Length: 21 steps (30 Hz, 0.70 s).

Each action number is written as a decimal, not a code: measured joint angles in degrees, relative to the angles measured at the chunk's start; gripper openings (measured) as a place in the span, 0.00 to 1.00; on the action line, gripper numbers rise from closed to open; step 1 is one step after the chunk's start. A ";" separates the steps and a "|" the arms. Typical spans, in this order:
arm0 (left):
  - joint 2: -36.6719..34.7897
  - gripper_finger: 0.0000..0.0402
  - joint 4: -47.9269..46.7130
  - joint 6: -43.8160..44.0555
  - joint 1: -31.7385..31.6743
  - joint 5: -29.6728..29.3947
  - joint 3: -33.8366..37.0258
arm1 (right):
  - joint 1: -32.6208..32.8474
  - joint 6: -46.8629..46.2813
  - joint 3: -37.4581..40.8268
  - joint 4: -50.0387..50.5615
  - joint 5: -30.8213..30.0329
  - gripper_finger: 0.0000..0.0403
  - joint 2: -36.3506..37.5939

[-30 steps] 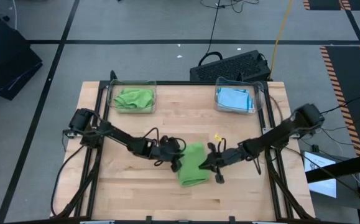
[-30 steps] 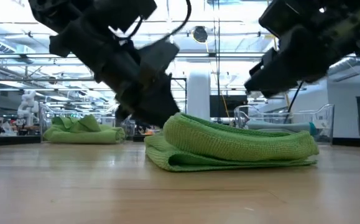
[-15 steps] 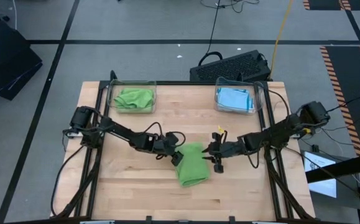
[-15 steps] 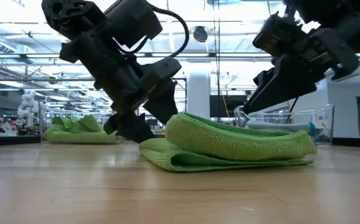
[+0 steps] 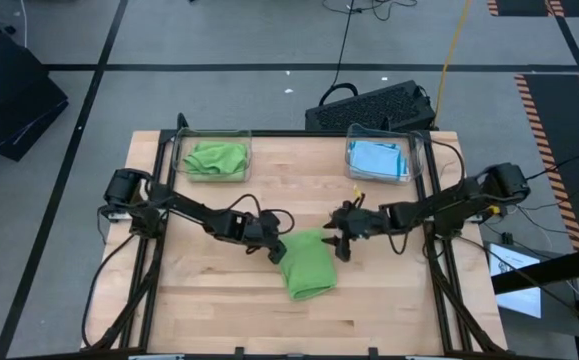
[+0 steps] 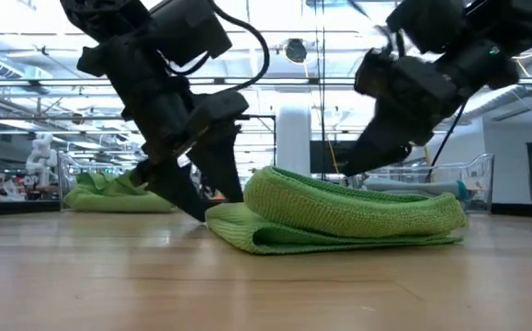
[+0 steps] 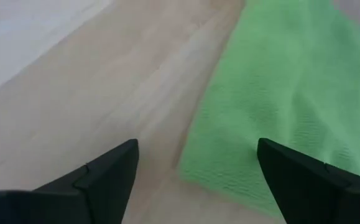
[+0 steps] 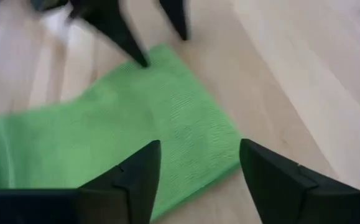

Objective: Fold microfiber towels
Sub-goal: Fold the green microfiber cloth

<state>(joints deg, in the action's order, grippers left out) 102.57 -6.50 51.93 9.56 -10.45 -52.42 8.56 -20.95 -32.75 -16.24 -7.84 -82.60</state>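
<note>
Lime green towel [image 5: 307,266] lies folded in layers mid-worktop [image 5: 389,300], between both claws, gripped by neither. Left claw [image 5: 275,250] at its far-left corner, fingers spread wide, empty. Right claw [image 5: 345,240] just beside its far-right corner, raised off worktop, fingers apart, empty. Judgement: this towel's fold looks finished or nearly so; binning likely left. Green towels [image 5: 215,158] in far-left bin [image 5: 177,160], blue towels [image 5: 377,160] in far-right bin [image 5: 417,152]. No readable brand, label or writing.

Folded towel [image 5: 308,265] lime green; binned towels lime [image 5: 215,158] and light blue [image 5: 377,159]; table [image 5: 389,290] pale wood.
</note>
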 joint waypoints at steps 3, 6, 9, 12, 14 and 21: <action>-0.97 0.82 -4.04 0.93 0.03 -0.52 -0.09 | -3.48 -5.52 0.00 1.24 3.46 0.58 -0.04; -1.05 0.80 -4.28 0.40 0.34 -0.73 0.02 | -5.94 -5.84 -0.02 1.94 6.54 0.64 -0.64; -0.81 0.76 -1.84 0.09 0.44 -0.14 -0.04 | -7.63 -5.98 -0.15 0.28 9.63 0.69 -1.33; 0.08 0.70 -1.34 0.23 0.70 -0.10 -0.03 | -8.29 -6.30 -0.09 -0.43 10.94 0.71 -1.23; 1.03 0.67 -0.46 0.10 1.05 -0.26 -0.09 | -8.22 -6.27 -0.11 -0.18 11.04 0.71 -1.23; 2.38 0.58 1.12 -0.67 1.94 -0.62 -0.18 | -8.25 -6.45 -0.31 -0.21 11.04 0.71 -1.23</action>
<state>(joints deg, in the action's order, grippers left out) 104.95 -5.38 51.26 11.51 -11.07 -52.60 0.31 -27.40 -33.06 -16.45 3.20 -83.83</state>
